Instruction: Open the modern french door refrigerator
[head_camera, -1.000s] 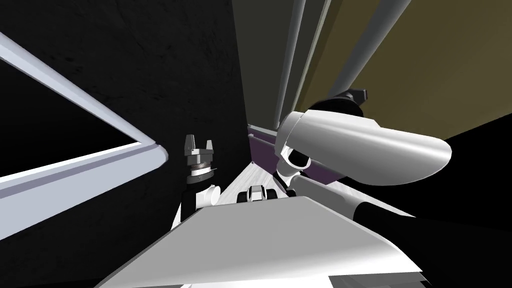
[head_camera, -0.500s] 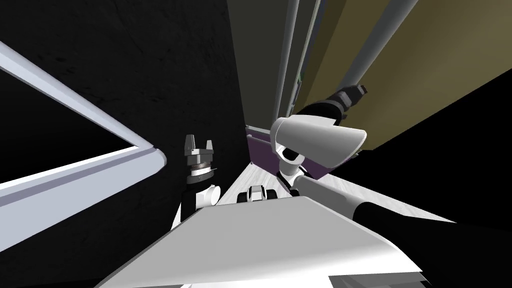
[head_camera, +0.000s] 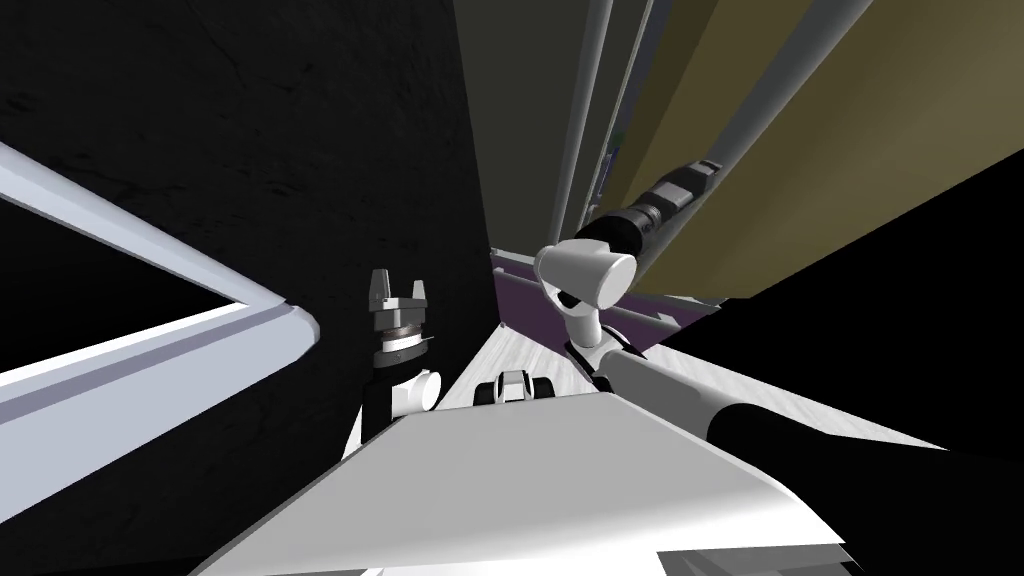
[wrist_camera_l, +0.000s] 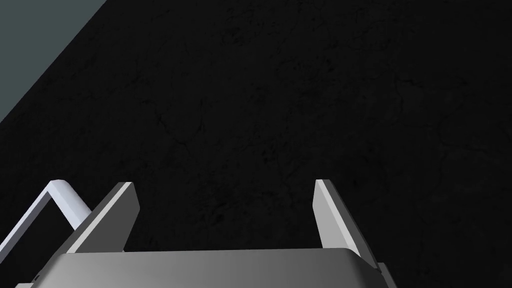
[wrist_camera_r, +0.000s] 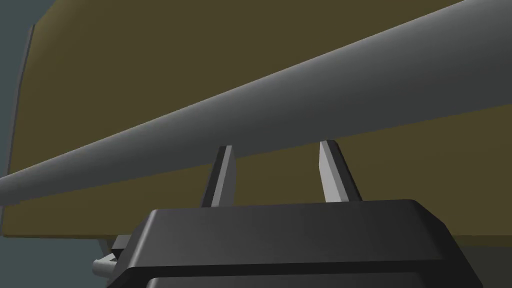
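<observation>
- The right gripper (wrist_camera_r: 276, 146) is at the refrigerator door's handle (wrist_camera_r: 300, 100) but not yet clasping it. Its two fingers (wrist_camera_r: 330, 170) are drawn closer than an open spread, and their tips are in plain view in front of the bar.
- The handle is lying straight across both fingertips. Its long axis is running crosswise to the fingers and stretching well past the gripper on either side.
- From the head camera, the handle (head_camera: 782, 80) is extending away beyond the right gripper (head_camera: 705, 165), nearly in line with the reaching forearm and parallel to the door's edge.
- The handle is showing as a long, smooth, round grey bar. The door (wrist_camera_r: 150, 65) just behind it is showing as a flat, plain olive-brown panel.
- A second grey bar (head_camera: 583, 100) is running alongside, off to the gripper's left.
- The left gripper (wrist_camera_l: 223, 182) is hanging apart from the door with its fingers spread wide. It is facing a flat dark surface (wrist_camera_l: 300, 100), with a pale rounded rail (wrist_camera_l: 62, 192) just beside one finger.
</observation>
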